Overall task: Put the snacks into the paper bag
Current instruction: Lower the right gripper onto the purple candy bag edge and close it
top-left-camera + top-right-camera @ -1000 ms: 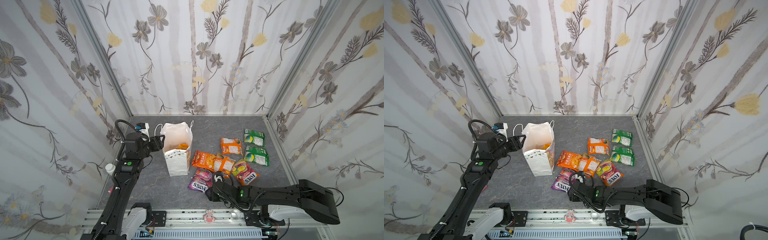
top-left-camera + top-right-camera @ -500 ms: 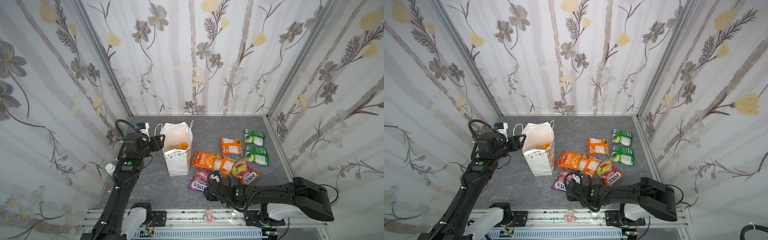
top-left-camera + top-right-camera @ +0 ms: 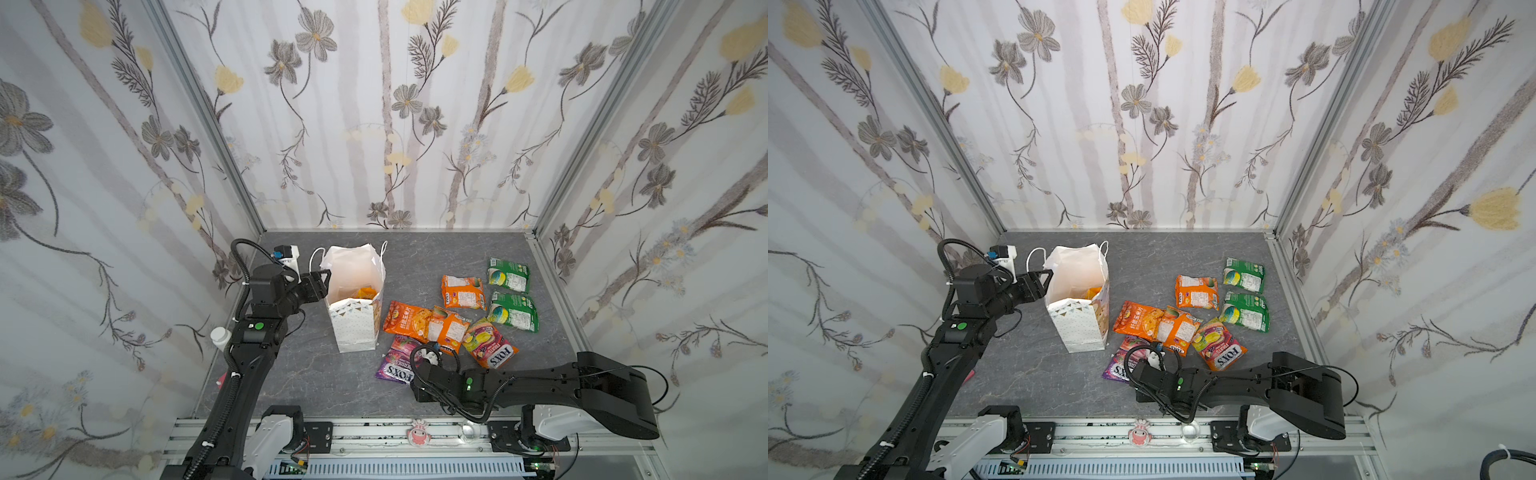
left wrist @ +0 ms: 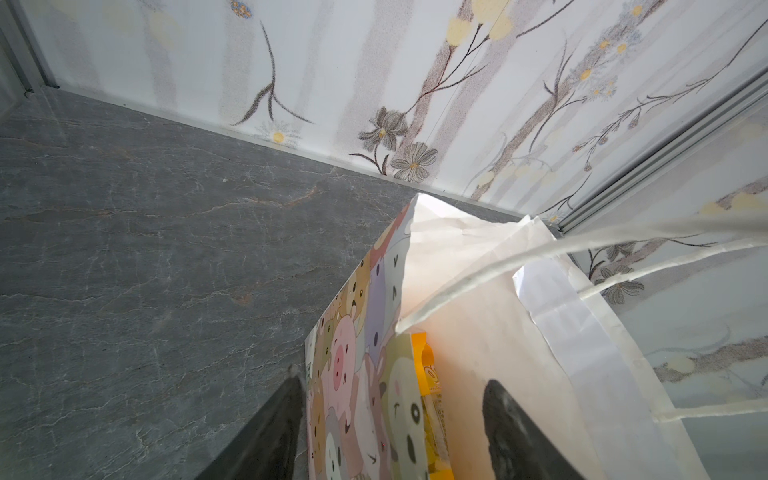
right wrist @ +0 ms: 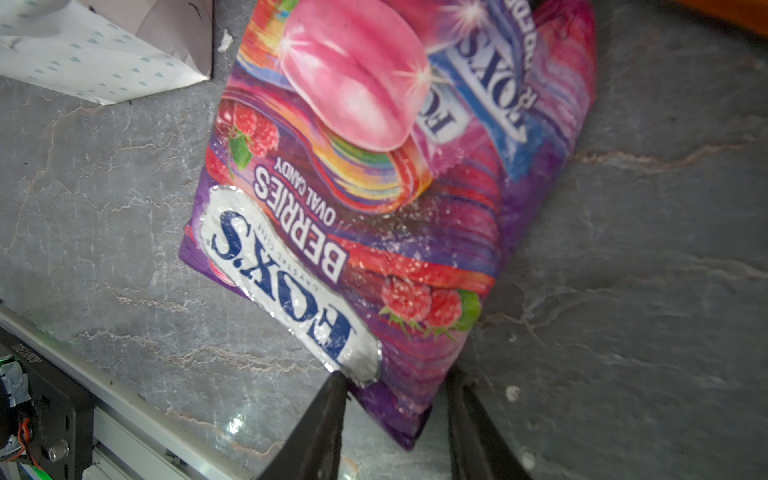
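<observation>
Just beside purple packet [image 5: 374,208], paper bag [image 5: 95,62]'s base corner.

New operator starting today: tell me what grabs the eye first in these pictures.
The white paper bag stands upright left of centre on the grey table, the left gripper straddling its cartoon-printed wall. To its right in both top views lies a bright scatter of orange and green snacks. Nearest the front, the right gripper flanks a corner of the purple FOX'S packet.

White paper bag [image 3: 353,332] upright; snacks [image 3: 407,320] scattered beside.
</observation>
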`<state>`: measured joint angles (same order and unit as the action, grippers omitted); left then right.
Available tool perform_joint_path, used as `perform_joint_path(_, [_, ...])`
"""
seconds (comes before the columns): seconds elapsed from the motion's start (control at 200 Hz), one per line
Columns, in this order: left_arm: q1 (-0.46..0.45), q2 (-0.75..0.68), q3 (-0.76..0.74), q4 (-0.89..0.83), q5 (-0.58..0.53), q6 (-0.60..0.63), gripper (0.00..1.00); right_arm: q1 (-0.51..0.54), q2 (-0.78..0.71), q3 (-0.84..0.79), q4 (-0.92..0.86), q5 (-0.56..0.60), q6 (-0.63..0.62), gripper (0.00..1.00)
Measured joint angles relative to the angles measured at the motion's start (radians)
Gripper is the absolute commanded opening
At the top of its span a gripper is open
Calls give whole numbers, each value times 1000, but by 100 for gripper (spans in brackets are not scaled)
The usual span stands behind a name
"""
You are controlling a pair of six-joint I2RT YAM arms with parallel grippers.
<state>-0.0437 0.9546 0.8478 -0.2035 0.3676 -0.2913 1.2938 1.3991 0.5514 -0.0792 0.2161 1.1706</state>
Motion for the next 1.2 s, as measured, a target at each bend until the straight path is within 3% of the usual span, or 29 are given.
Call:
perform_joint_path(0.12, [0,-2,0,2,0,0,69,0,1,2,-3,4,0,28])
perform_joint_path(0.31, [0,-2,0,6,0,0,69,0,-10,-8,2,23,11,0])
perform_joint_path(0.664, [0,-8,0,6,0,0,68,0,-84,-66,24,30,18,0])
perform_joint_path(1.199, [0,-18,-1,6,0,0,68,8,-168,62,28,78,-189,0])
